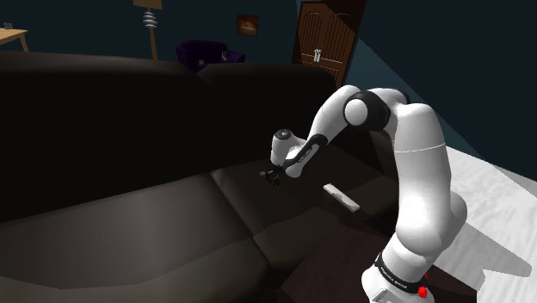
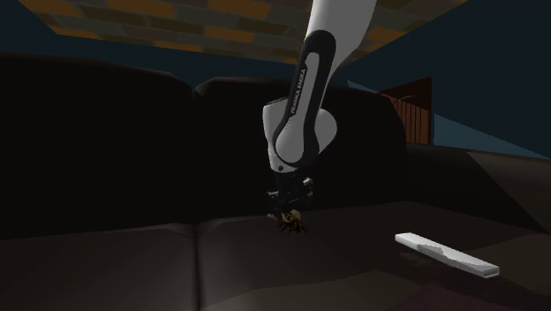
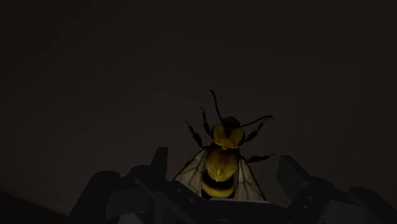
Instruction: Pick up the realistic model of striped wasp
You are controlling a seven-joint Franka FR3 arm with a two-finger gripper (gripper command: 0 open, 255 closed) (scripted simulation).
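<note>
A broad dark sofa (image 1: 129, 215) takes up most of the shoulder view. Its cushions are smooth and dull, with soft rounded edges and shallow seams between the seat pads. Over it bends the white arm (image 1: 422, 172), glossy and tube-shaped with dark joints, reaching from the stand down toward the seat. Behind the sofa stands a brown panelled door (image 1: 327, 34) with an arched top, and to its left in that view is a purple armchair (image 1: 206, 53).

A thin, flat white bar (image 2: 446, 253) with squared ends lies on the seat, well apart from the hand (image 2: 287, 205) and to its right in the second exterior view.

The black hand points down at the seat, close to where the seat meets the backrest. In the wrist view its blocky fingers (image 3: 159, 159) stand apart. The wasp (image 3: 224, 143) sits between them, just below the hand, on or just above the seat. It has a rounded body banded yellow and black, pale veined wings, thin dark legs and two curved feelers. The fingers seem not to press on its wings, though the dimness makes that hard to judge.
</note>
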